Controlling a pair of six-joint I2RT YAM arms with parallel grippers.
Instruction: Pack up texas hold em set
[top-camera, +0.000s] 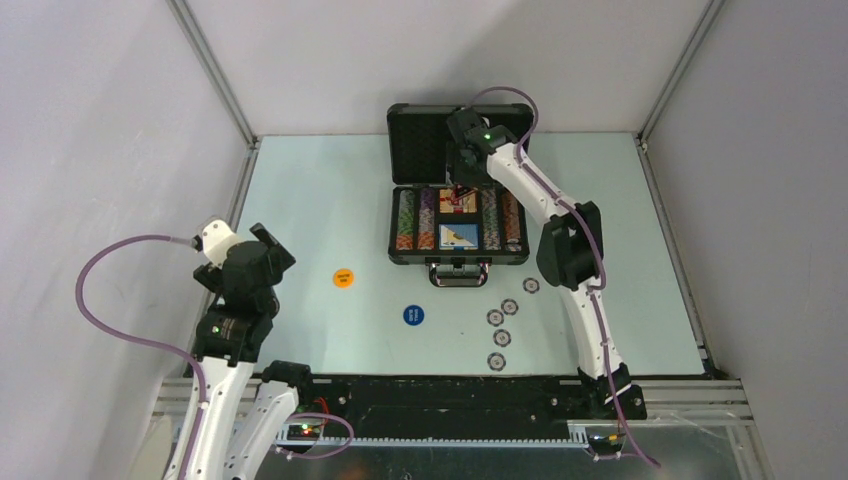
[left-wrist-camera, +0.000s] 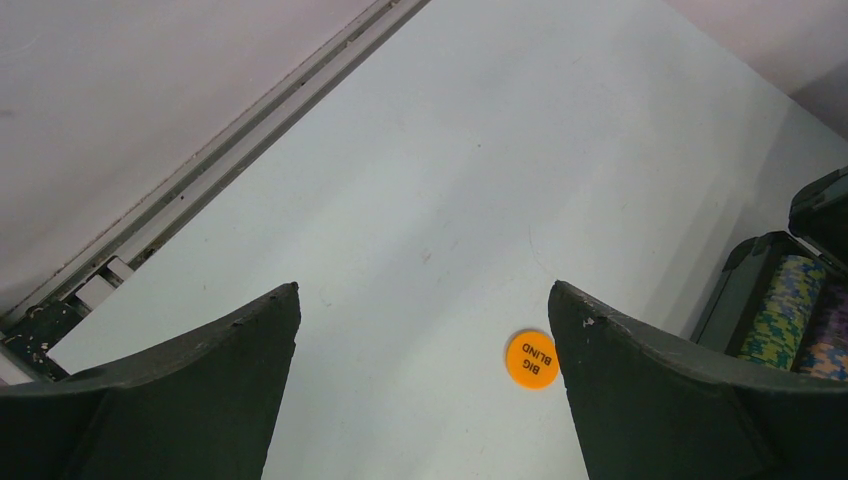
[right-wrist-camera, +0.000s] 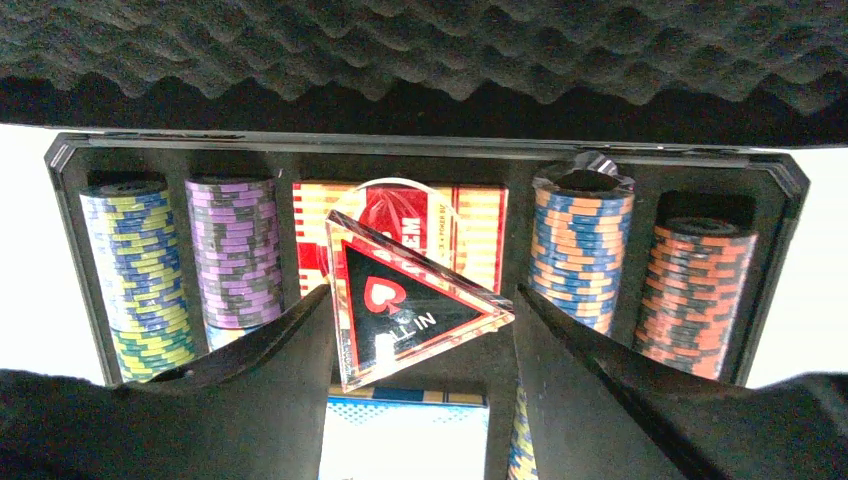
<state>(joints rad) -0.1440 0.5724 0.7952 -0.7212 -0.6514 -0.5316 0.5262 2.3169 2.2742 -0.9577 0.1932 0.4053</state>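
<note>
Low in the overhead frame, five loose chips (top-camera: 502, 338) lie in a ragged line right of centre on the worktop (top-camera: 320, 200). A blue button (top-camera: 414, 316) sits just left of them. Further up and left is an orange button (left-wrist-camera: 531, 359), which reads "BIG BLIND" in the left wrist view. The left tool (left-wrist-camera: 422, 292) hangs at the left of the overhead frame with its fingers spread wide and nothing between them. In its own view the orange button shows close to the right-hand finger.

Above the chips, the case (top-camera: 458, 258) lies open, its handle (top-camera: 458, 275) facing the bottom of the frame. Rows of chip stacks (right-wrist-camera: 235, 250) fill the channels on both sides. The right tool (right-wrist-camera: 422, 295) reaches over the middle channel and grips the triangular marker (right-wrist-camera: 415, 305), tilted, marked "ALL IN". Behind the marker the red card box (right-wrist-camera: 400, 205) sits in the middle channel. The foam-lined lid (top-camera: 420, 140) stands up at the top.
</note>
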